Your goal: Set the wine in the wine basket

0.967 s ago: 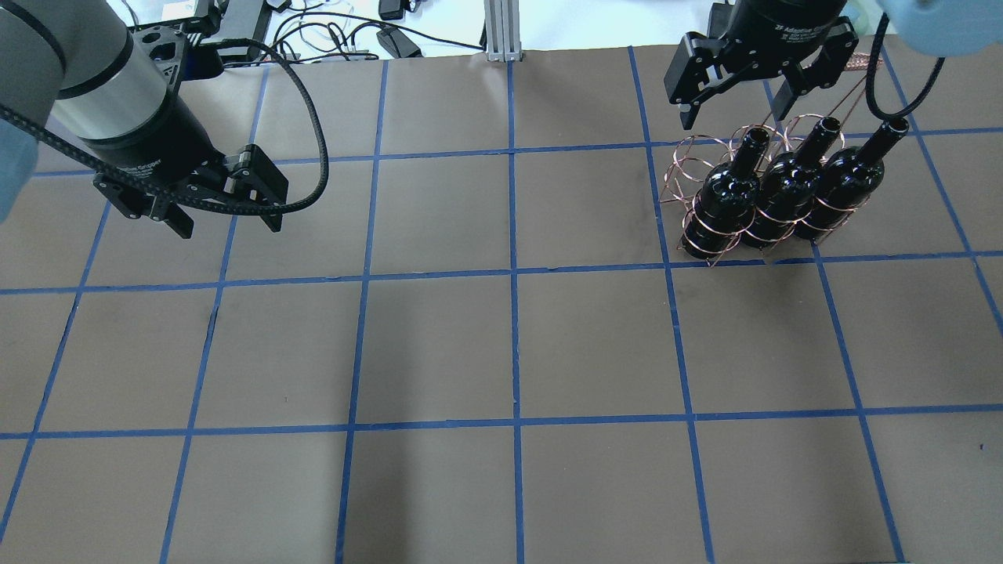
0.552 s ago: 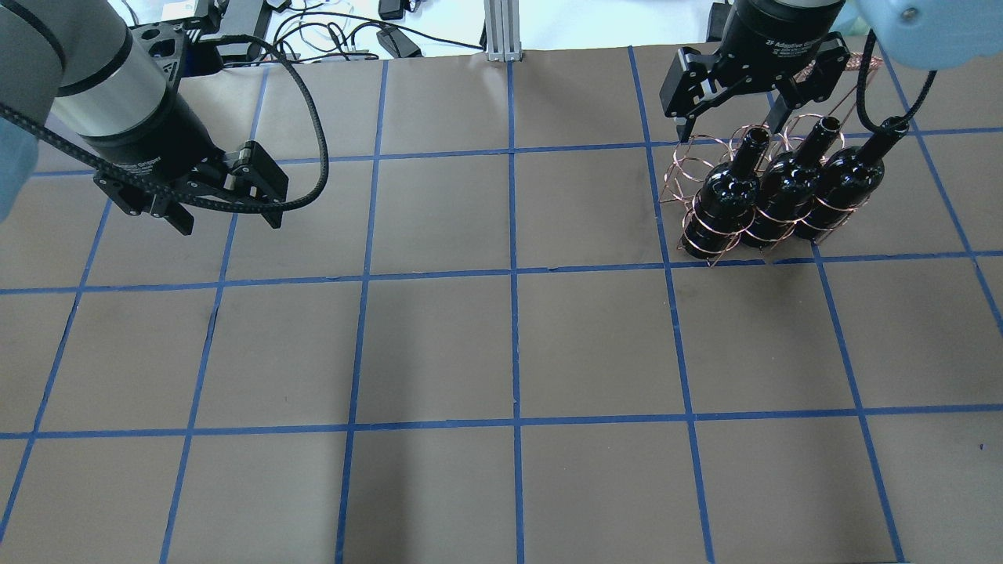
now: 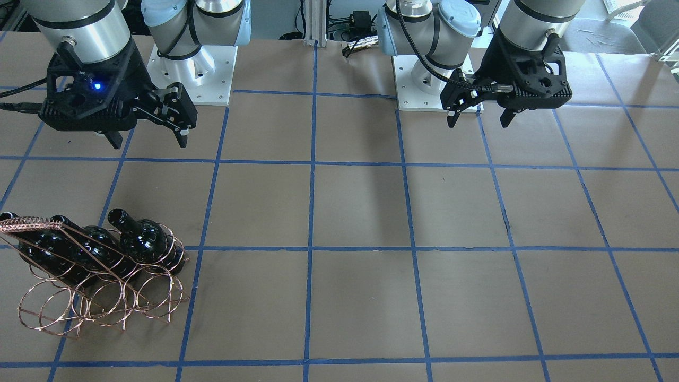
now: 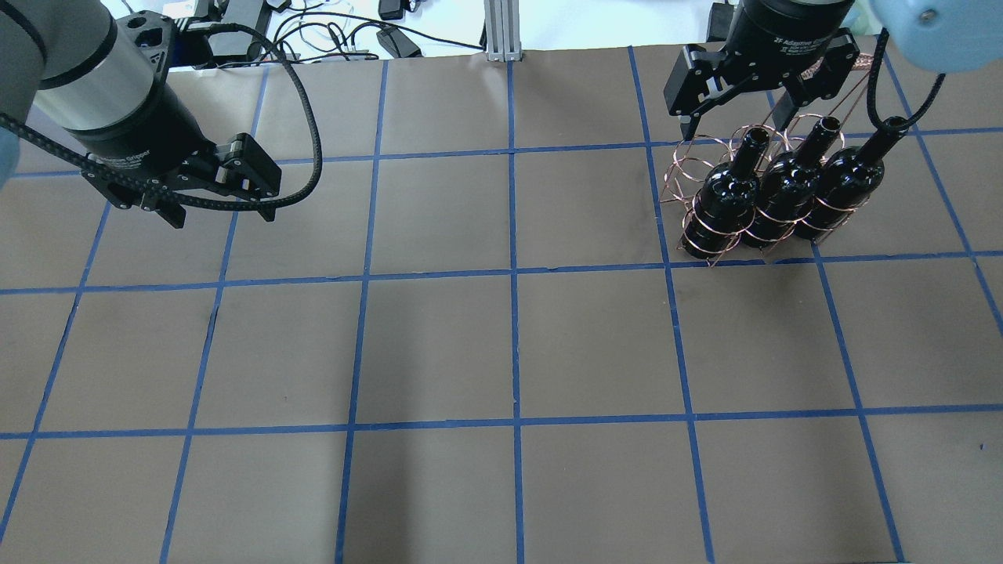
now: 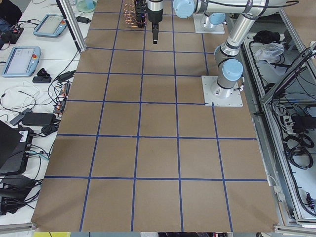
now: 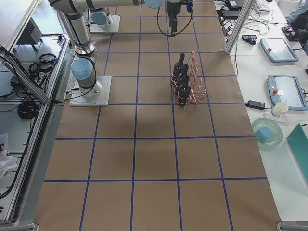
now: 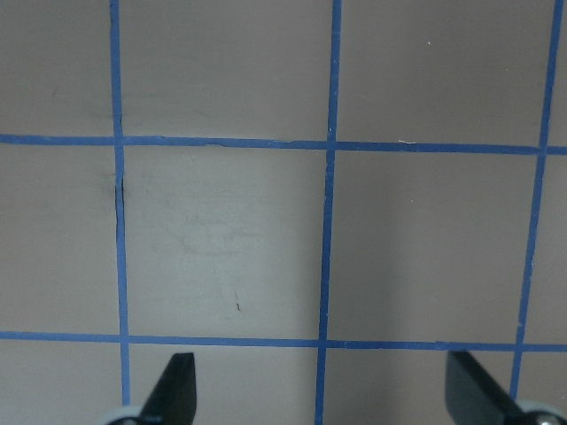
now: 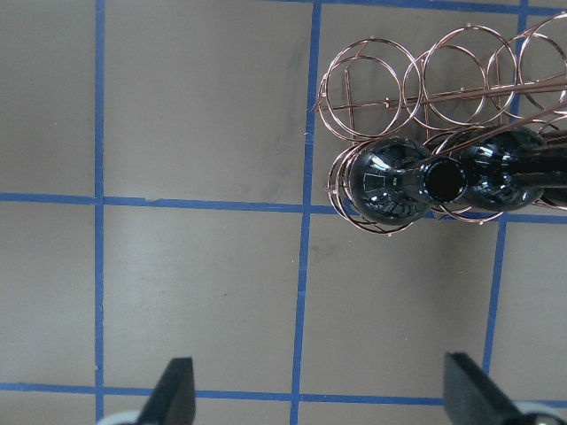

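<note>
The wine (image 4: 725,196) is a glossy near-black bottle standing upright in an end ring of the copper wire wine basket (image 4: 683,160). It stands beside two look-alike dark bottles (image 4: 787,188). The wine also shows in the front-facing view (image 3: 143,241) and from above in the right wrist view (image 8: 399,181). My right gripper (image 4: 736,121) is open and empty, above and just behind the bottle necks; it touches nothing. My left gripper (image 4: 222,215) is open and empty, far off over the left of the table (image 4: 439,345). Several rings of the basket (image 3: 101,302) hold no bottle.
The table is brown with a blue tape grid. The arm bases (image 3: 191,69) stand at the robot's edge. Cables and an aluminium post (image 4: 499,31) lie beyond the far edge. A bench with tablets (image 6: 284,89) runs along the far edge.
The left gripper has hardly moved. The right gripper has shifted only a little above the bottle necks. The bottles and the basket have not moved.
</note>
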You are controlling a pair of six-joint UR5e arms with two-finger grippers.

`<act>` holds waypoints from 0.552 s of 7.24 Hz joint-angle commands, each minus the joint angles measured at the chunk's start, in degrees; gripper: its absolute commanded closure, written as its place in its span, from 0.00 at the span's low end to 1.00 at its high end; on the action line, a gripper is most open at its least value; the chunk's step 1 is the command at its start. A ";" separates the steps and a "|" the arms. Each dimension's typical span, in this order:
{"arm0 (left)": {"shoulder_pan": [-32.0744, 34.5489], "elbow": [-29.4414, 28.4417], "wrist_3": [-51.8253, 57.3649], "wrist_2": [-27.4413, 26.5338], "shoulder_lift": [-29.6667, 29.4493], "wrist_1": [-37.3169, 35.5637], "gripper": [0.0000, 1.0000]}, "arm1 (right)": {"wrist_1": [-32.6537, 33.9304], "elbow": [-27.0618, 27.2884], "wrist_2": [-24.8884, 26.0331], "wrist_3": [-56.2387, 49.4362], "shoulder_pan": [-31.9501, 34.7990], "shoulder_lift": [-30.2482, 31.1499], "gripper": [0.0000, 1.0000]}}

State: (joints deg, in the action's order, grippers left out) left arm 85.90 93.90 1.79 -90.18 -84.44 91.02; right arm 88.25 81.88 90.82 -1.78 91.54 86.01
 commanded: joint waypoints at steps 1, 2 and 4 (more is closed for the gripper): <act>-0.20 -0.38 0.06 -0.08 0.15 0.73 0.00 | -0.10 0.03 0.06 -0.33 -0.04 0.12 0.00; 0.06 -0.73 -0.03 0.09 0.24 0.65 0.00 | 0.34 0.03 -0.02 -0.94 -0.13 0.03 0.00; -0.12 -1.00 -0.03 0.10 -0.11 0.39 0.00 | 0.26 0.12 -0.02 -1.83 -0.13 -0.06 0.00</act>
